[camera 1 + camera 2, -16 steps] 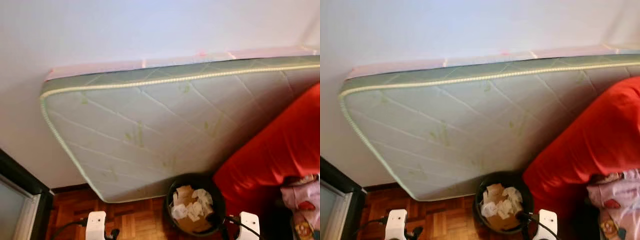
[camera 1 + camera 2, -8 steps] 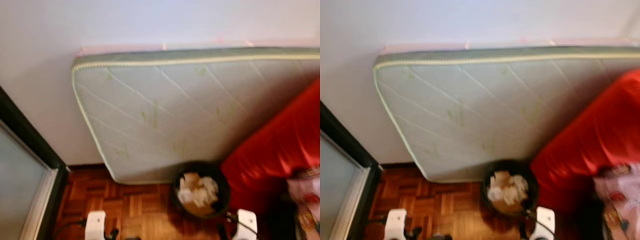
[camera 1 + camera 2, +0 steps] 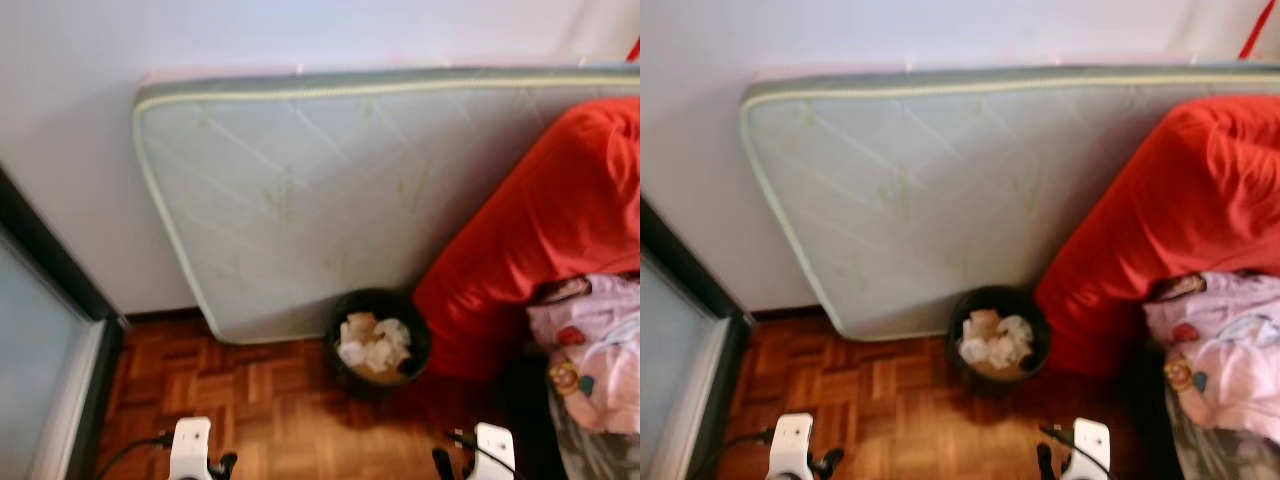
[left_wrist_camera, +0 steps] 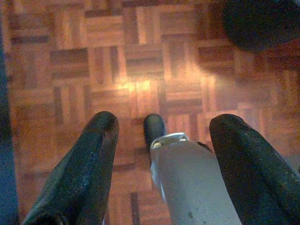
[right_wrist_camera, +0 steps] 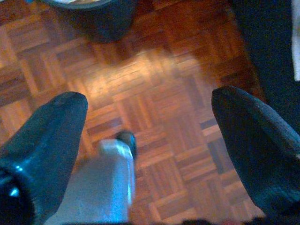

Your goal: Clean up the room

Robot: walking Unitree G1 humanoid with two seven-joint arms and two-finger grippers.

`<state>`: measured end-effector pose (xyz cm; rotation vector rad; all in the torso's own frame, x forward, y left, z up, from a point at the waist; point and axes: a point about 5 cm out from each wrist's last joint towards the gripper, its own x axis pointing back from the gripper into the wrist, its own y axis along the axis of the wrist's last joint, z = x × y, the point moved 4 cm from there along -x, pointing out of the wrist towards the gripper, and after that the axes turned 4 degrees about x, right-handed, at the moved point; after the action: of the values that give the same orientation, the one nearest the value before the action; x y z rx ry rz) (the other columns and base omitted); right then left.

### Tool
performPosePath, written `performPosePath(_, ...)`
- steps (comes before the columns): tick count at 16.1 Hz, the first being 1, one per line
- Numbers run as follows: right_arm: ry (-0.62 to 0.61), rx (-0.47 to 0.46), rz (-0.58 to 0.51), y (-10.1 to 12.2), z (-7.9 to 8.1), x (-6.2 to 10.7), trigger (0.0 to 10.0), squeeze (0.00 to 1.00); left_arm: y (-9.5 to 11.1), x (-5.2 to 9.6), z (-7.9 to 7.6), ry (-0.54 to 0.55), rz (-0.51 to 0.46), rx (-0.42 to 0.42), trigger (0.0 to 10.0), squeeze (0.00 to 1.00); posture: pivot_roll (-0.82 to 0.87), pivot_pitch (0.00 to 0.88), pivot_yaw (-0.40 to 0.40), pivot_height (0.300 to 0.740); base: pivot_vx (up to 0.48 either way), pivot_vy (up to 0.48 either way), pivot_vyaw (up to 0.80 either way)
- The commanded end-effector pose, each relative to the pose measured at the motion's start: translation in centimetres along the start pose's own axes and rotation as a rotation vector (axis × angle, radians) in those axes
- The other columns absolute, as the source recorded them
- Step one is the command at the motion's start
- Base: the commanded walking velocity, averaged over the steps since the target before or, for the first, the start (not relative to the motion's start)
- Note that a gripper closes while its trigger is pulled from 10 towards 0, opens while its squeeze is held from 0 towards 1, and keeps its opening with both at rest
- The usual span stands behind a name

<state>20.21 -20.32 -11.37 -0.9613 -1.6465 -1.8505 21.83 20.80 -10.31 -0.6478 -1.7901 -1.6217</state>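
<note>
A dark round waste bin [image 3: 377, 337] stands on the parquet floor, holding crumpled white paper [image 3: 372, 346] and brown scraps. It sits at the foot of a pale green mattress [image 3: 330, 190] that leans on the wall. My left gripper [image 4: 161, 126] hangs open over bare parquet, with nothing between its fingers [image 4: 96, 154]. My right gripper [image 5: 150, 105] is also open and empty above the floor, with the bin's dark wall [image 5: 101, 16] just beyond it. White wrist housings [image 3: 191, 445] show at the lower edge of the head views.
A red cushion or sofa [image 3: 545, 220] stands right of the bin, with pink clothes [image 3: 590, 350] heaped beside it. A dark-framed glass door [image 3: 45, 340] stands at the left. Parquet floor [image 3: 270, 410] lies open between the door and the bin.
The camera has tilted down and swung, so more floor and the pink clothes show and the bin sits higher in the picture. Both arms still hang low.
</note>
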Motion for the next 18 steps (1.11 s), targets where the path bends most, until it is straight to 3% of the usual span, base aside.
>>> performPosePath(1, -0.012, -0.005, 0.009, -0.36, -0.37, 0.11, 10.0, 0.00, -1.12, 0.20, 0.01, 0.006, 0.042, -0.008, 10.0, 0.00, 0.07, 0.124, -0.030, 0.738, 0.000, 0.000, 0.00)
performPosePath(4, -0.007, -0.002, 0.021, -0.46, -0.26, 0.08, 10.0, 0.00, -1.07, 0.18, -0.05, 0.003, 0.040, -0.005, 10.0, 0.00, 0.07, 0.121, -0.031, 0.738, 0.000, 0.000, 0.00)
performPosePath(12, 0.006, 0.012, 0.032, -0.61, 0.14, 0.06, 10.0, 0.00, -1.19, 0.14, -0.09, -0.001, 0.061, -0.038, 10.0, 0.00, 0.07, 0.110, -0.030, 0.738, 0.000, 0.000, -0.80)
performPosePath(14, 0.011, 0.018, 0.035, -0.69, 0.22, 0.07, 10.0, 0.00, -1.00, 0.12, -0.10, -0.008, 0.054, -0.092, 10.0, 0.00, 0.06, 0.101, -0.027, 0.738, 0.000, 0.000, -0.80)
performPosePath(18, 0.015, 0.025, 0.041, -0.84, 0.21, 0.10, 10.0, 0.00, -1.23, 0.13, -0.24, -0.019, 0.070, -0.102, 10.0, 0.00, 0.05, 0.086, -0.027, 0.738, 0.000, -0.343, -0.80)
